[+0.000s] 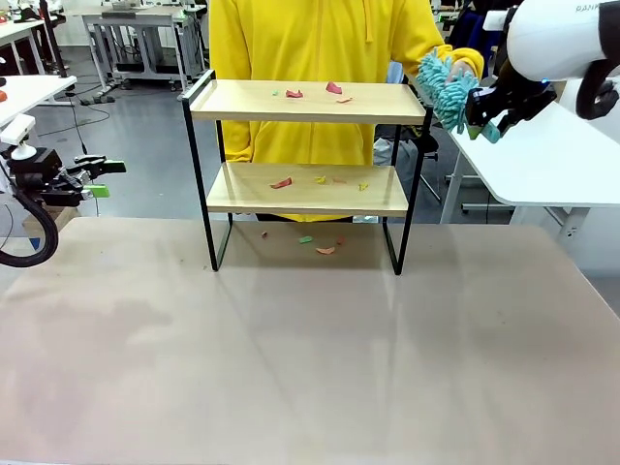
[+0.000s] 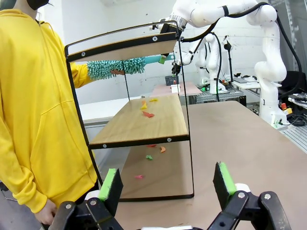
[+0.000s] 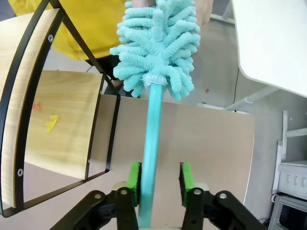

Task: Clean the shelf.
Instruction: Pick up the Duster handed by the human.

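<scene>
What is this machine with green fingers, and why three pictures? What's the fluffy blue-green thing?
It is a robot with two white arms. One picture looks across the table from between them; the other two come from cameras on its wrists. Each arm ends in a green-tipped gripper. The right gripper is closing on the handle of a fluffy duster. The left gripper is open and empty. The shelf on the table has paper scraps on both boards and underneath. A person in yellow stands behind it.
</scene>
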Controlling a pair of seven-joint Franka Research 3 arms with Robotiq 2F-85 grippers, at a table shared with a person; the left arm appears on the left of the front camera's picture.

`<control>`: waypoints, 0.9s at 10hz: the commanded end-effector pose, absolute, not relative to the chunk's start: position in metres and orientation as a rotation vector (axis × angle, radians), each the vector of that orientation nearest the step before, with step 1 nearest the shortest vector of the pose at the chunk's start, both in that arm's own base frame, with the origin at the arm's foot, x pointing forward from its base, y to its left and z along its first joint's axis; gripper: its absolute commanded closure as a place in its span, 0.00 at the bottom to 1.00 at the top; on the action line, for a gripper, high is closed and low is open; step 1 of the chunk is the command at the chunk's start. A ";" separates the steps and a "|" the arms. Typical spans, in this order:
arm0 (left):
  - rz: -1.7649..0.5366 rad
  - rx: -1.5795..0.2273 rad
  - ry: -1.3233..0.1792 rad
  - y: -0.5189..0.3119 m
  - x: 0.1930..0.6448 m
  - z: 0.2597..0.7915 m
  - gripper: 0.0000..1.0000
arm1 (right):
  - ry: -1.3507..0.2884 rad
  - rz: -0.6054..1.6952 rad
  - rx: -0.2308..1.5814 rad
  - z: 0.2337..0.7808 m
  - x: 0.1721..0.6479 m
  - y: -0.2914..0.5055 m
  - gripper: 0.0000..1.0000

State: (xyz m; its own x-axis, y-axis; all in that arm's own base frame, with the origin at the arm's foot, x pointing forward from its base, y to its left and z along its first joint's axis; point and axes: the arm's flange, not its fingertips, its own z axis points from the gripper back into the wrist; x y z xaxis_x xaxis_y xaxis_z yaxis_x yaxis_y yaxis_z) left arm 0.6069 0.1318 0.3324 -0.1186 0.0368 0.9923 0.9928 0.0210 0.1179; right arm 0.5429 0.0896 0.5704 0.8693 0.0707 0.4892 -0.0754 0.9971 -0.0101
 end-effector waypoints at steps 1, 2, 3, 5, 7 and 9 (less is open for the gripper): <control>-1.276 -1.168 -1.348 0.131 0.605 0.335 0.00 | -0.513 0.028 -0.037 0.571 0.536 0.098 0.96; -1.276 -1.168 -1.348 0.131 0.605 0.335 0.00 | -0.514 0.019 -0.053 0.572 0.535 0.099 1.00; -1.276 -1.168 -1.348 0.131 0.605 0.335 0.00 | -0.516 0.010 -0.069 0.573 0.534 0.099 1.00; -1.276 -1.168 -1.348 0.131 0.605 0.335 0.00 | -0.508 -0.004 -0.093 0.573 0.533 0.100 1.00; -1.276 -1.168 -1.348 0.131 0.605 0.335 0.00 | -0.535 -0.022 -0.060 0.573 0.532 0.096 1.00; -1.276 -1.168 -1.348 0.131 0.605 0.335 0.00 | -0.507 0.033 -0.060 0.573 0.537 0.093 1.00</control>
